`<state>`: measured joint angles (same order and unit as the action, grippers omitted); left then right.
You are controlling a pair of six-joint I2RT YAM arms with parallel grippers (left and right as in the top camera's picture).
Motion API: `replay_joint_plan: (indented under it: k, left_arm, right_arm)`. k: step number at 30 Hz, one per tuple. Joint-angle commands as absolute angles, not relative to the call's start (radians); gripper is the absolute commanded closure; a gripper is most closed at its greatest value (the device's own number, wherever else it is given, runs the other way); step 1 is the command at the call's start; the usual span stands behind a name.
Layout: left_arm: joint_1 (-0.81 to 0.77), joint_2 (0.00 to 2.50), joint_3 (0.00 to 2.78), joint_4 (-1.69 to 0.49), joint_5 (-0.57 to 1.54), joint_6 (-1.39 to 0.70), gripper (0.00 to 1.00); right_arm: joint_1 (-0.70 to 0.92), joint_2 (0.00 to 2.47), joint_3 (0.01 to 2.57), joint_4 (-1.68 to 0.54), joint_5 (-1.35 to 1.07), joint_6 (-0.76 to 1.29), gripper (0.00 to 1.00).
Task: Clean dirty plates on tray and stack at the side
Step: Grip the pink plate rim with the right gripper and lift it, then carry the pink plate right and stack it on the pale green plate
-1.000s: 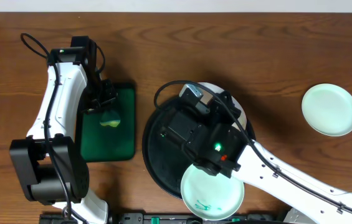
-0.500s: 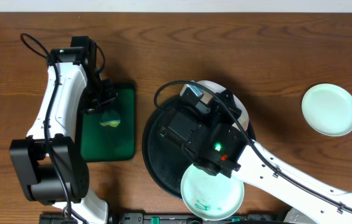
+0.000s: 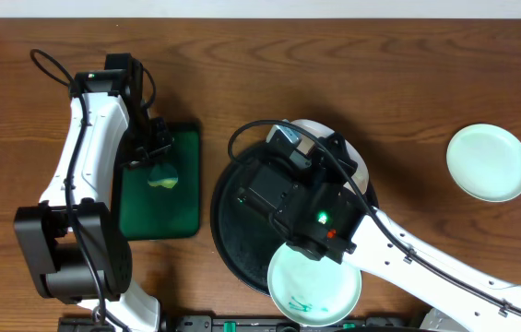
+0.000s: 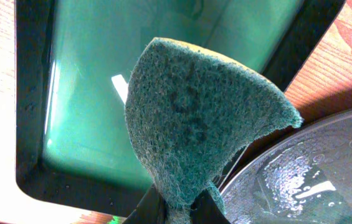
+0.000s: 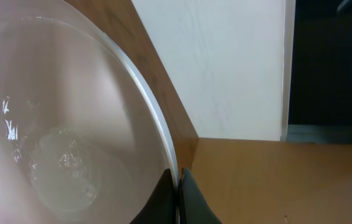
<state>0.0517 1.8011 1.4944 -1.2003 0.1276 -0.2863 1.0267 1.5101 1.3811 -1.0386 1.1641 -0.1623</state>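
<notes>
Left claw [image 4: 179, 202] is clamped on the sponge [image 4: 200, 118]; right claw [image 5: 179, 180] pinches the rim of your white plate [image 5: 70, 124].
Overhead, you see the sponge over the green tray [image 3: 154, 217], one mint plate [image 3: 315, 286] on the black tray [image 3: 228, 240], and another [image 3: 489, 162] on the table [image 3: 408, 74] far right. Left wrist: the sponge hangs above the green tray. Right wrist: the rim sits between closed fingers.

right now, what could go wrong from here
1. The right fingers pinch the white plate only at its thin rim; it could slip or tip.
2. The smeared mint plate lies partly under the right arm at the tray edge; a swing might knock it off.
</notes>
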Motion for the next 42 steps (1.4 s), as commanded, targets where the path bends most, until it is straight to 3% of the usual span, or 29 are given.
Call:
replay_joint_plan:
  k: [1,11,17,22,32,42]
  left_arm:
    - [0.057,1.811,1.487,-1.203,0.123,-0.270,0.93]
    - [0.057,1.811,1.487,-1.203,0.123,-0.269,0.93]
    - [0.057,1.811,1.487,-1.203,0.144,-0.265,0.93]
    - [0.057,1.811,1.487,-1.207,0.146,-0.265,0.93]
    - [0.057,1.811,1.487,-1.206,0.146,-0.265,0.93]
    - [0.057,1.811,1.487,-1.207,0.146,-0.265,0.93]
  right_arm:
    - [1.036,1.498,1.408,-1.036,1.208,-0.163,0.99]
    - [1.034,1.498,1.408,-1.029,1.150,-0.121,0.99]
    - [0.953,1.499,1.405,-0.967,0.570,0.216,0.99]
    - [0.830,1.508,1.405,-0.936,0.450,0.519,0.99]
    - [0.341,1.563,1.403,-1.026,0.139,0.606,0.99]
    - [-0.154,1.672,1.393,-1.074,0.036,0.593,0.99]
